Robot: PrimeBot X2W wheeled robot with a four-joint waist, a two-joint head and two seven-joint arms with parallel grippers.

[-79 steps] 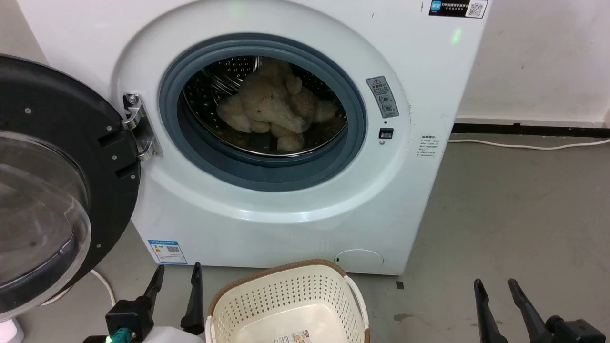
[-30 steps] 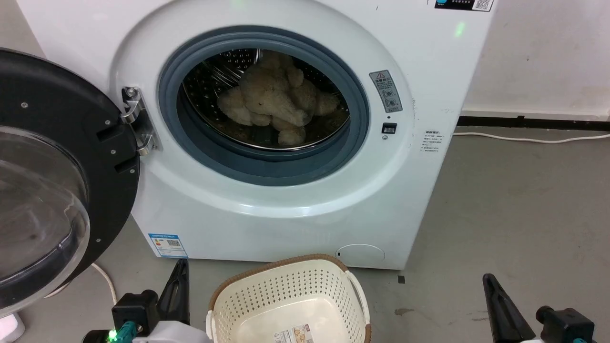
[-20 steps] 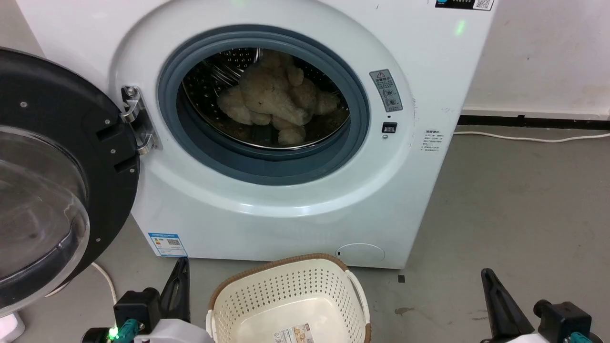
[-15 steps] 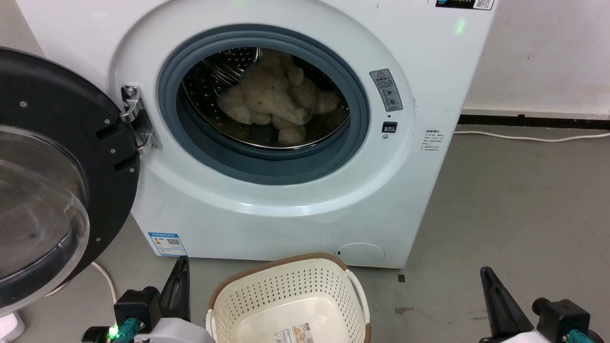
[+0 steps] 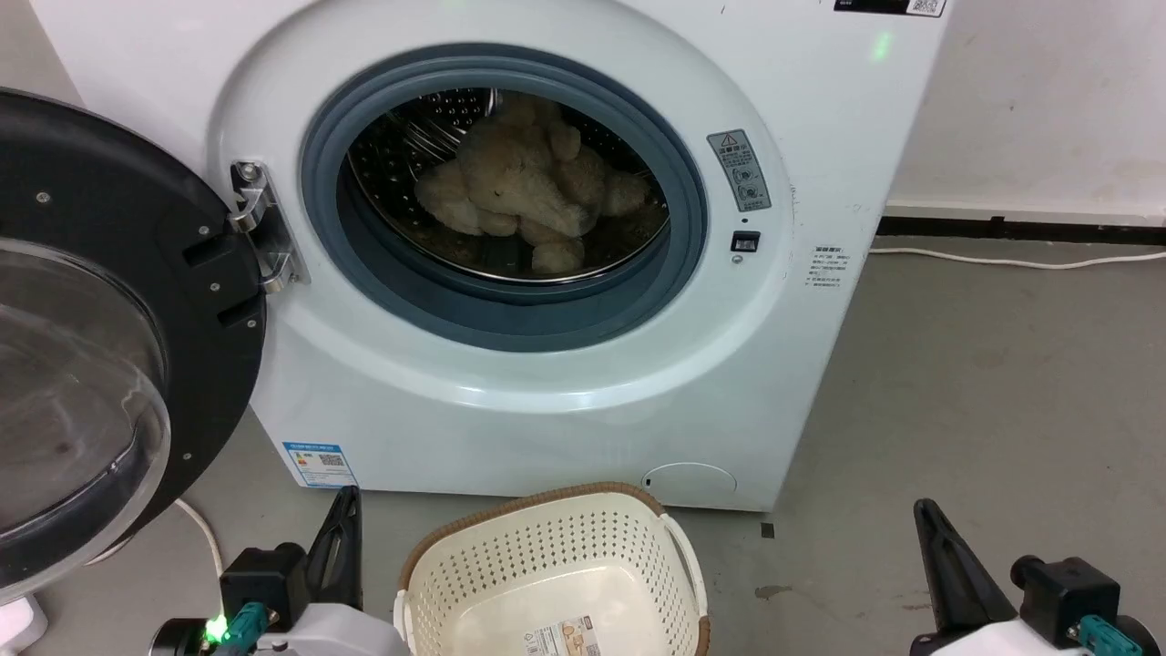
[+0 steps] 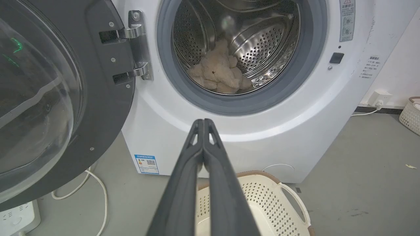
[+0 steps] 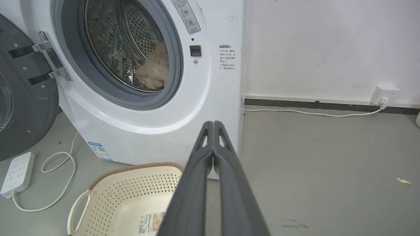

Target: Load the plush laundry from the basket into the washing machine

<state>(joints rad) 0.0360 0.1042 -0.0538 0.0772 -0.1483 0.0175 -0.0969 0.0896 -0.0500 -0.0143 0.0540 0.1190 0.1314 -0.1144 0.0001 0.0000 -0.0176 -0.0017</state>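
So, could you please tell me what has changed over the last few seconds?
Both hands closed on nothing: the left hand and the right hand were open earlier and are now shut. The head view shifted a little. The plush toy still lies inside the washing machine, the basket is still empty, and the door stays open.

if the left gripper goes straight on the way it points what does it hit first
Probably the white front of the washing machine, just below its grey-ringed opening: the shut left gripper points there in its wrist view. The basket lies lower, off that line. Depth is uncertain.
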